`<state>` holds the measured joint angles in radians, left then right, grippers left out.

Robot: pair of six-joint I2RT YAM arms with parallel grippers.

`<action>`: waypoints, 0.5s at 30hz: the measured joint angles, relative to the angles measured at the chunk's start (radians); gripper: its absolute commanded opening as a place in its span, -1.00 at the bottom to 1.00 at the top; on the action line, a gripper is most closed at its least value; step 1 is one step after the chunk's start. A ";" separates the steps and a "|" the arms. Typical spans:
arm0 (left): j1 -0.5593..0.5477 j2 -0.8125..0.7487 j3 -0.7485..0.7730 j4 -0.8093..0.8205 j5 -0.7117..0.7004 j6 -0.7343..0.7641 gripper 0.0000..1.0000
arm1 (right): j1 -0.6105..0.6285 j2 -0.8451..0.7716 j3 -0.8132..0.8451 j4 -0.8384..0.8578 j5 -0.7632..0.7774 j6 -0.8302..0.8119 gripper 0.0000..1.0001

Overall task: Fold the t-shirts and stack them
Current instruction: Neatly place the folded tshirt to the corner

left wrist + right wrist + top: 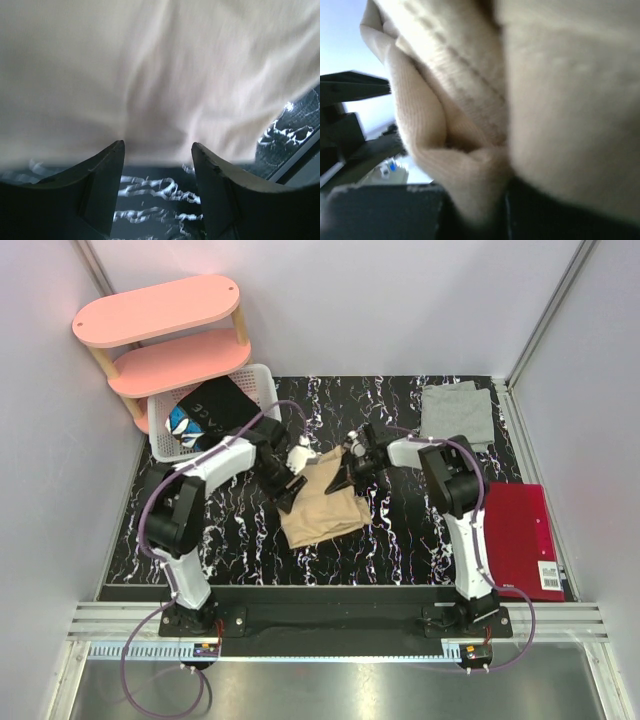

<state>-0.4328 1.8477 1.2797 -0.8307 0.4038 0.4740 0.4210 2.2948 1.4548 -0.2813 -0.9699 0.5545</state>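
A tan t-shirt (322, 508) lies crumpled and partly folded on the black marbled table (400, 540), between my two grippers. My left gripper (285, 497) is at its left edge. In the left wrist view the left gripper (157, 150) is open, with the tan cloth (160, 75) just beyond the fingertips and only table between them. My right gripper (339, 480) is at the shirt's upper edge. In the right wrist view the right gripper (490, 200) is shut on a bunched ribbed fold of the tan t-shirt (465, 165). A light grey t-shirt (457, 412) lies folded at the back right.
A red folder (520, 538) lies flat at the right edge. A white basket (262, 380) holding dark cloth stands at the back left, beside a pink two-tier shelf (160, 310). Walls close in both sides.
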 measured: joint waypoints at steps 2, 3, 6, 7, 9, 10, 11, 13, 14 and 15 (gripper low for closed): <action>0.039 -0.055 0.000 -0.017 -0.004 0.005 0.25 | -0.038 -0.020 0.003 -0.023 0.028 0.015 -1.00; 0.064 -0.091 0.000 -0.024 -0.005 0.008 0.26 | -0.066 -0.029 0.011 -0.035 0.042 0.023 -1.00; 0.142 -0.219 0.001 -0.044 -0.012 0.023 0.28 | -0.171 -0.037 0.078 -0.067 0.064 0.040 -1.00; 0.166 -0.265 0.001 -0.048 -0.017 0.027 0.28 | -0.209 -0.037 0.112 -0.076 0.073 0.043 -1.00; 0.199 -0.349 0.001 -0.062 -0.021 0.037 0.28 | -0.278 -0.037 0.185 -0.089 0.091 0.047 -1.00; 0.205 -0.383 -0.002 -0.066 -0.020 0.042 0.28 | -0.308 -0.037 0.222 -0.095 0.097 0.049 -1.00; 0.209 -0.413 -0.013 -0.066 -0.020 0.049 0.28 | -0.334 -0.037 0.257 -0.101 0.102 0.049 -1.00; 0.213 -0.456 -0.047 -0.070 -0.019 0.056 0.28 | -0.372 -0.037 0.318 -0.117 0.114 0.050 -1.00; 0.218 -0.468 -0.068 -0.076 -0.019 0.059 0.28 | -0.383 -0.036 0.346 -0.128 0.117 0.049 -1.00; 0.221 -0.473 -0.092 -0.081 -0.017 0.062 0.27 | -0.391 -0.034 0.377 -0.145 0.117 0.049 -1.00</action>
<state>-0.2119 1.3746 1.1877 -0.9115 0.3866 0.5358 0.0303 2.2612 1.8317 -0.4263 -0.8524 0.6033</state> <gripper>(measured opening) 0.636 0.097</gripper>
